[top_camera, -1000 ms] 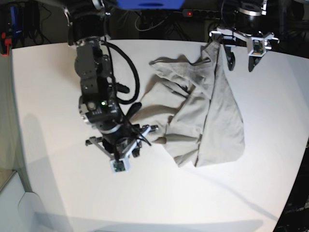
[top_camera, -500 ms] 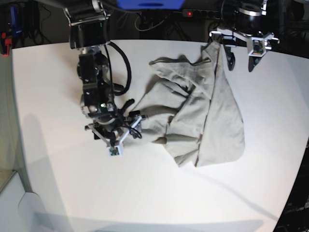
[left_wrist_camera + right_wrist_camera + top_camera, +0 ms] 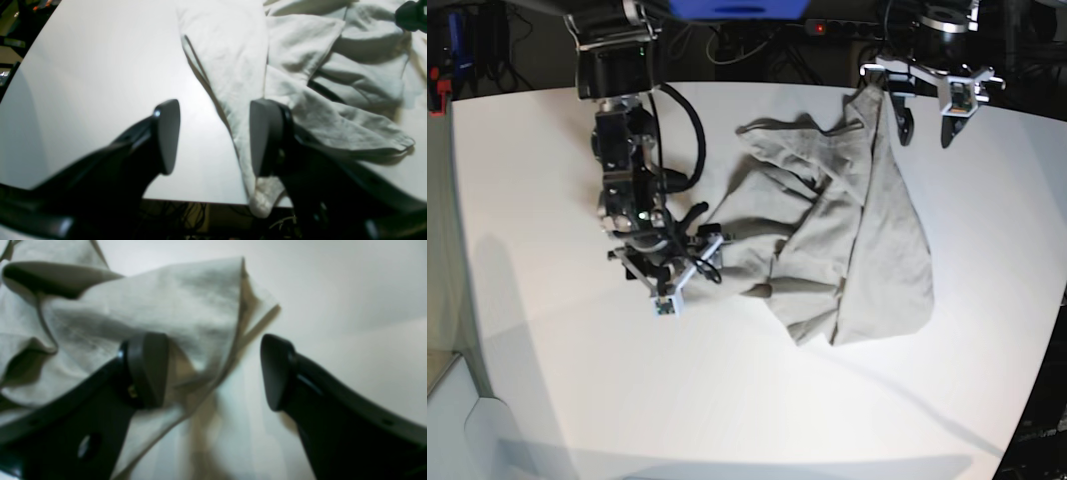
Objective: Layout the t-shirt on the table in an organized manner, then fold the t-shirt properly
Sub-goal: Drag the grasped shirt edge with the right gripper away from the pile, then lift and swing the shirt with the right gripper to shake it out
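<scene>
Lying crumpled across the matte white counter [image 3: 547, 400], the beige-grey t-shirt [image 3: 857, 240] is soft, wrinkled cotton w/ hemmed edges. Base view shows the whole bunched heap; left wrist view alone shows a corner hanging off the counter's edge. Left end effector [image 3: 213, 136] is open, neither pad touching cloth. Right end effector [image 3: 213, 370] is spread wide at a hem fold, gripping nothing.

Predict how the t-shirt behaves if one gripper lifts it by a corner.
The t-shirt lies crumpled in soft folds, so it likely hangs limp. Its edge droops over the table rim, suggesting it's light and may slide when dragged.
</scene>
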You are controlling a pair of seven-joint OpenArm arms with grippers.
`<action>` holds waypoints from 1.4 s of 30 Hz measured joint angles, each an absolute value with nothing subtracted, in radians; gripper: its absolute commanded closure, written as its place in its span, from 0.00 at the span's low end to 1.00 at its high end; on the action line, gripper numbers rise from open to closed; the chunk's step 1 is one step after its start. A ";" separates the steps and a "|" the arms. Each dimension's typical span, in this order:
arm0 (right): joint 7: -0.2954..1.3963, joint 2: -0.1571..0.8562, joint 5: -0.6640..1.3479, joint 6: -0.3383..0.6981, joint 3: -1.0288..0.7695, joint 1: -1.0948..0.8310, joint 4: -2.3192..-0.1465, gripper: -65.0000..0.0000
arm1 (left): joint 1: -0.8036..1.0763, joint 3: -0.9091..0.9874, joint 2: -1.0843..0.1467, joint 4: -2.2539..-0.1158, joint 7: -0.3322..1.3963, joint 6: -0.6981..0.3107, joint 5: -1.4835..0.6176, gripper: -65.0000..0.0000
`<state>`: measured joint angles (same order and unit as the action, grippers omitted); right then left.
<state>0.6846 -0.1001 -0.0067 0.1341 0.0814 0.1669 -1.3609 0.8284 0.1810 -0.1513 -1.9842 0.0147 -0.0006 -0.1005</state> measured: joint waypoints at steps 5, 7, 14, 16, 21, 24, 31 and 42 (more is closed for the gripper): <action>0.657 -0.100 -0.013 0.134 0.081 0.126 -1.335 0.33 | 0.828 0.181 -0.151 -1.984 0.014 -0.001 -0.101 0.50; 0.656 -0.107 -0.011 0.134 0.080 0.135 -1.319 0.35 | 0.828 0.181 -0.149 -1.984 0.015 -0.001 -0.101 0.50; 0.629 -0.123 -0.011 0.134 0.080 0.141 -1.287 0.84 | 0.827 0.181 -0.149 -1.984 0.014 -0.001 -0.101 0.50; 0.641 -0.135 -0.008 0.134 0.082 0.141 -1.287 1.00 | 0.825 0.181 -0.149 -1.984 0.015 -0.001 -0.101 0.50; 0.674 -0.130 -0.010 0.134 0.119 0.140 -1.309 1.00 | 0.825 0.181 -0.149 -1.984 0.014 0.000 -0.101 0.50; 0.693 -0.131 -0.003 0.134 0.135 0.129 -1.409 1.00 | 0.825 0.181 -0.149 -1.984 0.015 -0.001 -0.101 0.50; 0.778 -0.116 0.002 0.134 0.133 0.189 -1.659 1.00 | 0.826 0.181 -0.152 -1.984 0.015 -0.001 -0.100 0.50; 1.003 -0.048 -0.014 0.134 0.125 0.430 -1.849 1.00 | 0.828 0.181 -0.154 -1.984 0.014 -0.002 -0.098 0.50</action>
<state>1.0027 -0.0483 -0.0139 0.1345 0.1253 0.4301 -1.8492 0.8276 0.1814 -0.1543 -1.9842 0.0143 -0.0017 -0.0982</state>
